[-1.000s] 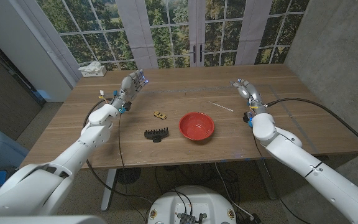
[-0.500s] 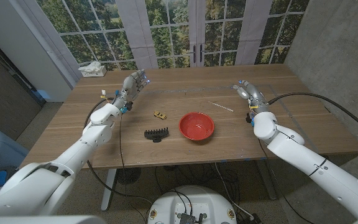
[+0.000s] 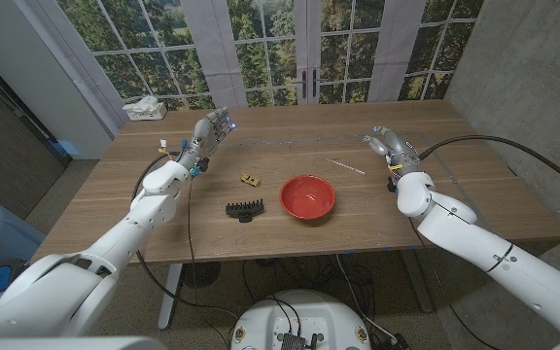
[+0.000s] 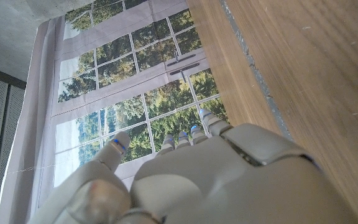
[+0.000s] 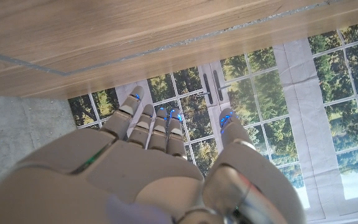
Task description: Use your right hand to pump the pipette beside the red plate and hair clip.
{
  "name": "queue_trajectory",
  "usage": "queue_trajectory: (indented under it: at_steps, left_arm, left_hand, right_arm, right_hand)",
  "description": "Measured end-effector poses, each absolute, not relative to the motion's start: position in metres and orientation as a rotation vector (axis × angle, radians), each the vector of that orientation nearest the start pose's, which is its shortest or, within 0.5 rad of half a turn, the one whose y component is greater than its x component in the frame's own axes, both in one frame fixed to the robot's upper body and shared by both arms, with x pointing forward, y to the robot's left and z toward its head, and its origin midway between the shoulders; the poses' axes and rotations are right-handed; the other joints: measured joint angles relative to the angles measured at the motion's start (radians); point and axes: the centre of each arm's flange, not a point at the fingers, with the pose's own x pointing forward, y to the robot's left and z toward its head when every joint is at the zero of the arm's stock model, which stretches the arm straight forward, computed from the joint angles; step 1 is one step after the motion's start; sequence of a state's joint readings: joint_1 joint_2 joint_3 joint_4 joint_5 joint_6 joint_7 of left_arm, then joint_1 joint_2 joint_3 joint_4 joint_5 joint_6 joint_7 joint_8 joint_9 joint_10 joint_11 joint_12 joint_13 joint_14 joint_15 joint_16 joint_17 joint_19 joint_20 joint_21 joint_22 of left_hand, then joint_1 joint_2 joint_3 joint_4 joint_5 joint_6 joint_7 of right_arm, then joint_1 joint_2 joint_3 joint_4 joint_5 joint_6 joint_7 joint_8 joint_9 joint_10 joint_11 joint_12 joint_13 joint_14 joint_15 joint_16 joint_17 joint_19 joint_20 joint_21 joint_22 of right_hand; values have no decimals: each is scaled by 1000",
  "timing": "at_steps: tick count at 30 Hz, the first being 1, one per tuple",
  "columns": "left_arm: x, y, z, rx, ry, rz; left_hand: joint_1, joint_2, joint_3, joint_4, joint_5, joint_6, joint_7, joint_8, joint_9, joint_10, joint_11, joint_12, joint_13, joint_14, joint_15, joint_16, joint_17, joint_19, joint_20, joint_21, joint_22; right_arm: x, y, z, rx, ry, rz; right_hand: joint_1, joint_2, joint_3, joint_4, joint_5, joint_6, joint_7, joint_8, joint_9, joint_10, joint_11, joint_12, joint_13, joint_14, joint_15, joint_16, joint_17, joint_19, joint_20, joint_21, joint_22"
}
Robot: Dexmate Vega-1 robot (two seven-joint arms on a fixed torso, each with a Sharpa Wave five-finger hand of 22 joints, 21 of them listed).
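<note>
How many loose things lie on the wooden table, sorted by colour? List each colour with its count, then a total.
Red: 1, the plate
Black: 1, the hair clip
Clear: 1, the pipette
Yellowish: 1, a small object
White: 1, a tissue box
Total: 5

The head view looks down from above over the whole worktop (image 3: 290, 228) toward the windows (image 3: 261, 49). Each wrist view sits close behind its own hand, turned over, sharing worktop edge and those windows with the head view
</note>
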State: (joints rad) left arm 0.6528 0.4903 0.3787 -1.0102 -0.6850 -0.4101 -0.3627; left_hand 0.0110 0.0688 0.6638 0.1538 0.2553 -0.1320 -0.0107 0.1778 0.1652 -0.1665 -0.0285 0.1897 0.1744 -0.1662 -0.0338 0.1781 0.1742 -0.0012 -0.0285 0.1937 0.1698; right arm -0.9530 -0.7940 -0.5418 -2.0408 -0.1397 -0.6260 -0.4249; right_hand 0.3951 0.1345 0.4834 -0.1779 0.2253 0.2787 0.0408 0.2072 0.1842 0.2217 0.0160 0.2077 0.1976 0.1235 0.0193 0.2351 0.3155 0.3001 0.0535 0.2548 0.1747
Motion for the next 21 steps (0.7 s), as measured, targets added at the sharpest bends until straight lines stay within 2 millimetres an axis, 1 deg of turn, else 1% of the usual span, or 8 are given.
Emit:
queue_trajectory:
  at_steps: [3,5,6,10,14,16,17,21]
  left_arm:
    - [675,316,12,42,-669,-371]
    - [674,315,11,42,-669,-371]
    - [674,315,11,42,-669,-372]
    - [674,314,10,42,-667,-374]
    - [673,314,10,42,-665,-375]
    - [673,314,9,42,-665,-375]
    - [673,314,9,42,-665,-375]
    - [672,313,9,42,-665,-378]
  left_hand:
    - [0,0,0,0,0,0,0,0,0,0,0,0,0,0,0,0,0,0,0,0,0]
    - [0,0,0,0,0,0,0,0,0,0,0,0,0,0,0,0,0,4,-4,0,0]
    - [0,0,0,0,0,0,0,0,0,0,0,0,0,0,0,0,0,4,-4,0,0]
    - [0,0,0,0,0,0,0,0,0,0,0,0,0,0,0,0,0,4,-4,0,0]
    - [0,0,0,0,0,0,0,0,0,0,0,0,0,0,0,0,0,4,-4,0,0]
    - [0,0,0,0,0,0,0,0,0,0,0,0,0,0,0,0,-1,4,-4,0,0]
    - [0,0,0,0,0,0,0,0,0,0,0,0,0,0,0,0,-2,4,-4,0,0]
    - [0,0,-4,-4,0,0,0,0,0,0,0,0,0,1,1,0,-2,4,-4,0,0]
  right_arm:
    - [555,-241,-7,-962,-464,-294]
    - [554,-240,-6,-978,-458,-296]
    - [553,-239,-6,-993,-454,-296]
    - [552,-236,-5,-1027,-442,-296]
    - [551,-235,-5,-1057,-418,-297]
    - [551,-233,-4,-1066,-417,-294]
    - [551,-234,-5,-1075,-406,-297]
    - [550,-232,-4,-1101,-382,-297]
  right_hand:
    - [3,-3,0,0,1,0,0,0,0,1,-1,0,0,0,0,0,0,0,0,0,0]
    - [7,-6,3,3,1,0,0,0,0,6,-6,0,0,2,-2,0,0,0,0,0,0]
    - [16,3,3,3,1,0,0,0,0,5,-5,0,0,4,-4,0,0,0,0,0,0]
    - [16,3,3,3,1,7,-7,0,0,5,-5,0,5,6,-6,0,0,4,-4,0,0]
    - [16,3,3,3,4,7,-7,0,0,5,-5,0,5,9,-9,6,0,7,-7,0,0]
    - [20,7,6,5,4,14,-14,2,0,11,-11,0,5,14,-14,6,0,7,-7,0,0]
    - [34,3,8,3,4,18,-11,4,0,11,-11,0,5,14,-14,6,0,7,-8,0,0]
    - [36,1,8,3,4,19,-11,4,0,13,-13,0,5,18,-18,12,0,11,-11,0,0]
